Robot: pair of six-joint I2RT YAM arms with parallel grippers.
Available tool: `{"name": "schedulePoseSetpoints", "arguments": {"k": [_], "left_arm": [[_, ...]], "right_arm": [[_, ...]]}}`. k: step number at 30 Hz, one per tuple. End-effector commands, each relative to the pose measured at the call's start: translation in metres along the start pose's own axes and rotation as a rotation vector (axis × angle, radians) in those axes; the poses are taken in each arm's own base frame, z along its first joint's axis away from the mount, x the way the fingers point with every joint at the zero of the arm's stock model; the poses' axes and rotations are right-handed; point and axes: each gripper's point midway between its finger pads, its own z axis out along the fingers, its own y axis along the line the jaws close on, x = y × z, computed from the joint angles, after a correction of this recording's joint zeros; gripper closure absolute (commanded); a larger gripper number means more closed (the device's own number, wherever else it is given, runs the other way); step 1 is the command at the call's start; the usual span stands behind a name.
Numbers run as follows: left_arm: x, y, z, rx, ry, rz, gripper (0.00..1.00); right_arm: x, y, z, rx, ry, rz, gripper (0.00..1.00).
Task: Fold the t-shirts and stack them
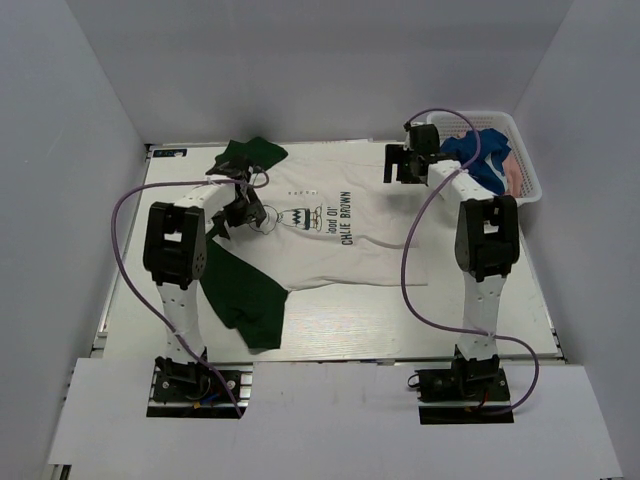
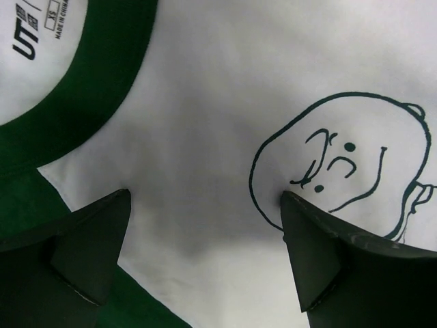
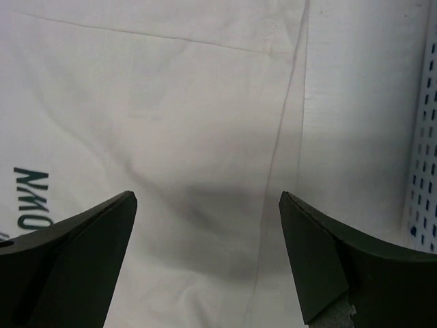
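The left gripper (image 2: 205,249) hangs released, jaws spread wide, just above the cream soft-cloth t-shirt with dark green sleeves and black cartoon print (image 1: 330,250). The shirt lies spread print-side up on the white table (image 1: 400,325). Ahead and to the left of this gripper's fingers curves the dark green ribbed collar (image 2: 89,89). Beside its right finger sits the printed cartoon face (image 2: 348,157).

The right gripper (image 3: 208,253) is likewise unclenched and empty, hovering over the shirt's bottom end. The stitched hem (image 3: 278,150) runs ahead of it, close to its right finger, with bare table just beyond. Further off on that side stands the white plastic mesh basket (image 1: 530,175), holding the crumpled blue t-shirt (image 1: 468,150) and the dusty pink t-shirt (image 1: 512,178).

The cream shirt looks thin, light and limp. It will probably drape and slide on the smooth table rather than hold a crease, so a single pinch would drag the rest along. The doubled edges seem the best holds: the shoulder seam beside the collar for the left gripper, a hem corner for the right. A pinch in the mid-panel under the left gripper would likely lift only a tent of cloth and bunch the print.
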Motion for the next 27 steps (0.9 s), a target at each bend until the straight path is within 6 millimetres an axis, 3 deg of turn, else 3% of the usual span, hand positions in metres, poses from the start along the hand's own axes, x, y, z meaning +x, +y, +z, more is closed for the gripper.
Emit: {"name": "schedulePoseSetpoints", "arguments": {"k": [1, 4, 5, 10, 14, 18, 20, 26, 27], "left_arm": [[0.005, 0.007, -0.004, 0.014, -0.012, -0.014, 0.0], [0.025, 0.029, 0.008, -0.052, 0.051, -0.024, 0.0], [0.041, 0.034, 0.016, -0.078, 0.104, -0.029, 0.0], [0.07, 0.08, 0.023, -0.18, 0.196, -0.102, 0.0], [0.059, 0.086, 0.017, -0.154, 0.158, -0.108, 0.0], [0.035, 0.088, 0.001, -0.149, 0.086, -0.118, 0.0], [0.025, 0.076, -0.006, -0.079, 0.054, -0.124, 0.0], [-0.007, 0.056, -0.029, 0.025, -0.027, -0.116, 0.0], [-0.004, 0.05, -0.031, 0.044, -0.018, -0.091, 0.0]], "right_arm": [[-0.003, 0.0, 0.012, 0.016, 0.015, -0.038, 0.09], [-0.004, -0.003, 0.019, 0.035, 0.022, -0.032, 0.09], [0.005, -0.003, 0.021, 0.033, 0.039, -0.032, 0.09], [0.023, -0.001, 0.015, 0.022, 0.084, -0.03, 0.09], [0.038, 0.01, 0.014, -0.048, 0.115, -0.028, 0.09], [0.055, 0.021, 0.012, -0.131, 0.167, -0.012, 0.11], [0.052, 0.033, 0.003, -0.181, 0.153, -0.012, 0.11], [0.049, 0.035, -0.015, -0.182, 0.09, -0.006, 0.1], [0.038, 0.037, -0.023, -0.19, 0.052, -0.01, 0.1]]}}
